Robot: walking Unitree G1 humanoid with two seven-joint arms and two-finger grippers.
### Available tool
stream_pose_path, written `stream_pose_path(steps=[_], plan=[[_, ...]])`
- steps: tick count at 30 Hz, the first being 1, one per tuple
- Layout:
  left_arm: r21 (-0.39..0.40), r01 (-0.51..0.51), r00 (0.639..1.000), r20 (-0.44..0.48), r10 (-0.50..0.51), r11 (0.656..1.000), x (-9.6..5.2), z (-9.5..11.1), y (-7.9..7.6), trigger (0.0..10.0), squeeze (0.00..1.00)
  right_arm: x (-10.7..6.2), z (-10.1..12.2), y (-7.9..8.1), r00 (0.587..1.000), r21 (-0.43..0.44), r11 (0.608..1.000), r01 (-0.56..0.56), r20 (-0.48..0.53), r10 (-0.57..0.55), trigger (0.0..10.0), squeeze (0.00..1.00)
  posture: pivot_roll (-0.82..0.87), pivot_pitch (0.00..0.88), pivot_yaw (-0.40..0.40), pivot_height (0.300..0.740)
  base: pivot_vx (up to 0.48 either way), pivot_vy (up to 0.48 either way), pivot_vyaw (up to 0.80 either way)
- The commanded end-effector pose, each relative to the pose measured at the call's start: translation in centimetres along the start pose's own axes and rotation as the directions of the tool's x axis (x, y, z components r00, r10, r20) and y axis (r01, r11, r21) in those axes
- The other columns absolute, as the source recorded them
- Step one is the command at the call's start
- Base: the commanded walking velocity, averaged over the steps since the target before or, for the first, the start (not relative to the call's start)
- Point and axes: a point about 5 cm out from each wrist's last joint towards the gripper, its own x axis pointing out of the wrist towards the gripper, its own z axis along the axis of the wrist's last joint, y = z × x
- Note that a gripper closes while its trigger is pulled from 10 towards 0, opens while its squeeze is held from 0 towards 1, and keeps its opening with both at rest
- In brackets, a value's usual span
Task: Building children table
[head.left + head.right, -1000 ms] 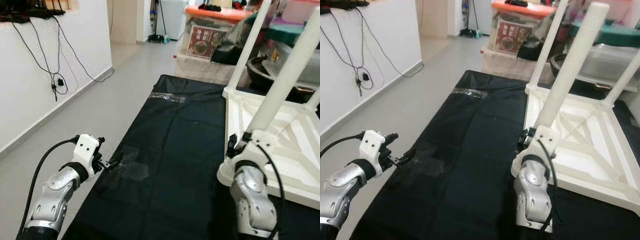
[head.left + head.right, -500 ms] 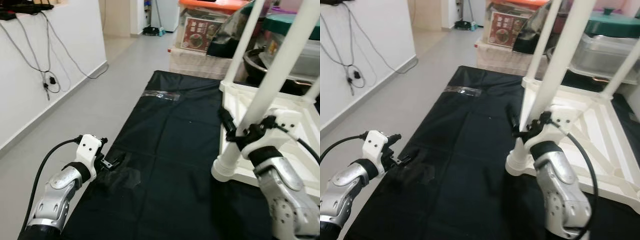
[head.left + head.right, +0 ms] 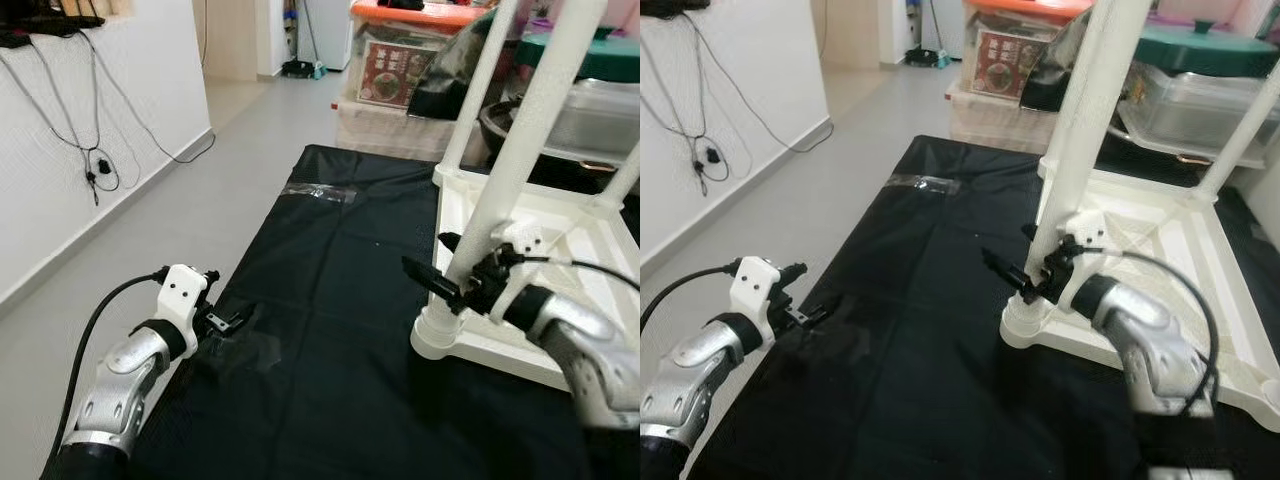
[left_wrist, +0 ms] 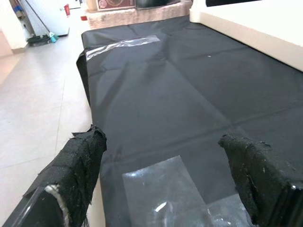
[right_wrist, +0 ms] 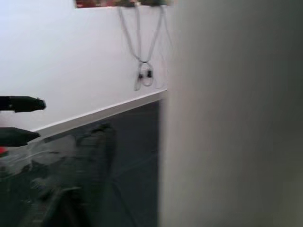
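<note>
On a black sheet [image 3: 340, 300] spread over a table top, a white children's desk [image 3: 560, 260] lies upside down, its underside facing up and its round legs pointing upward. The right end effector [image 3: 440, 268] sits at the lower part of the nearest corner leg [image 3: 500, 190], close to where the leg joins the frame; its two black fingers are spread, one on each side of the leg, and whether the pads actually press the leg cannot be told. In the right wrist view the pale leg [image 5: 227, 113] looms close and blurred beside two dark fingertips [image 5: 90, 161]. The left end effector [image 3: 228, 322] hovers low over the near left edge of the sheet, well apart from the desk, fingers released and holding nothing, above a patch of clear tape [image 4: 165, 189]. Another strip of tape [image 3: 320, 192] lies farther along the sheet. Storage boxes [image 3: 400, 80] stand beyond it, and cables [image 3: 95, 150] hang on the white wall.
</note>
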Motion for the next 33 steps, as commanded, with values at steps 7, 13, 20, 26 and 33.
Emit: stream_pose_path(steps=[7,13,20,26,33], plan=[[-0.004,-0.004,1.0,-0.008,0.004,1.0,-0.4,-0.4,-0.2,10.0,0.0,-0.1,-0.4,1.9,0.971,-0.001,0.971,-0.238,0.004,0.238,0.0,0.0,0.11,0.0,-0.117,0.74,0.0,0.0,0.0],[-0.006,0.009,1.0,-0.009,-0.009,1.0,-0.2,-0.5,-0.4,10.0,0.0,0.3,-3.2,0.4,0.954,-0.03,0.957,0.289,-0.076,-0.291,0.0,0.0,0.1,0.0,-0.106,0.74,0.0,0.0,0.0],[-0.011,0.016,1.0,-0.011,-0.016,1.0,-0.3,-0.5,-0.5,10.0,0.0,-4.4,-6.4,0.2,0.462,-0.015,0.473,0.881,-0.191,-0.866,0.0,0.0,0.08,0.0,-0.088,0.74,0.0,0.0,0.0],[-0.016,0.023,1.0,-0.018,-0.023,1.0,-0.3,-0.6,-0.6,10.0,0.0,-7.1,-7.0,3.6,0.262,-0.023,0.273,0.962,-0.209,-0.942,0.0,0.0,0.06,0.0,-0.061,0.74,0.0,0.0,0.0],[-0.016,0.046,0.999,-0.019,-0.046,0.999,0.3,-0.5,-0.8,10.0,0.0,-4.8,-4.3,4.1,0.422,0.07,0.417,0.906,-0.089,-0.902,10.0,1.0,0.05,0.0,-0.047,0.74,0.0,0.0,0.0]])
